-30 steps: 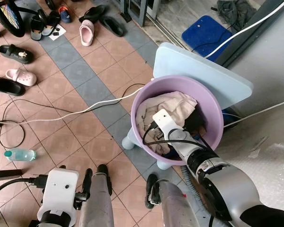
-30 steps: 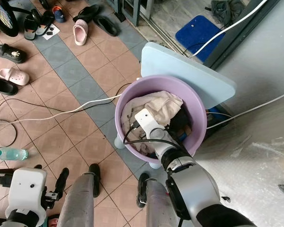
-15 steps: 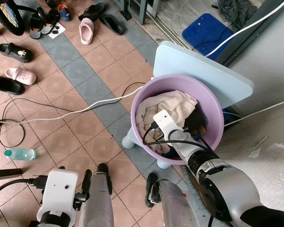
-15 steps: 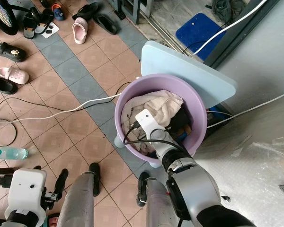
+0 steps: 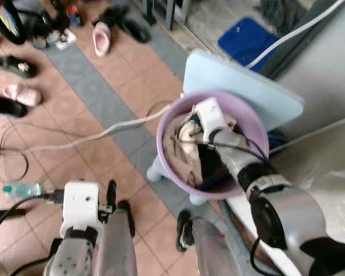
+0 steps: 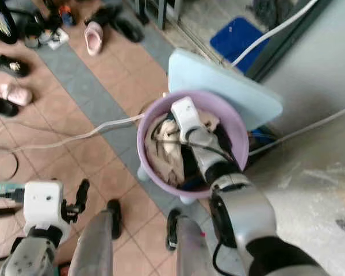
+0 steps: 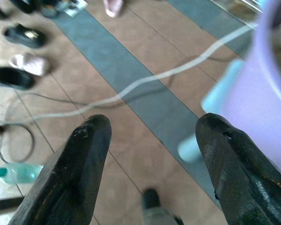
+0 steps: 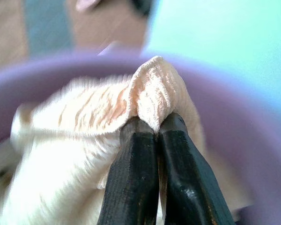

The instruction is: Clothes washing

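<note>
— What do we have hold of?

— A cream towel (image 8: 107,122), ribbed and nubbly. Our right gripper (image 8: 155,129) has its two black fingers pressed together on a raised fold of it, inside the round lilac plastic basin (image 5: 250,123).

— And the rest of the cloth?

— It hangs in soft folds down the basin's near-left inner wall, with something dark (image 5: 210,164) beside it that we cannot identify. The basin sits on a pale blue plastic stool (image 5: 241,86) with rounded corners and stubby legs.

— Where is our left gripper?

— Our left gripper (image 7: 152,136) hangs low over the floor, its blunt, scuffed fingers spread well apart, gripping nothing. Near it lies a clear plastic bottle (image 5: 24,188) with a green cap.

— What surrounds the stool?

— Square terracotta floor tiles (image 5: 75,167) crossed by a grey-tiled band, and a white cable (image 5: 98,135) snaking over them to the basin's side. Farther off we see scattered footwear, including a pink clog (image 5: 102,38) and a black sandal (image 5: 6,106), and a blue mat (image 5: 247,39) beyond the stool.
</note>
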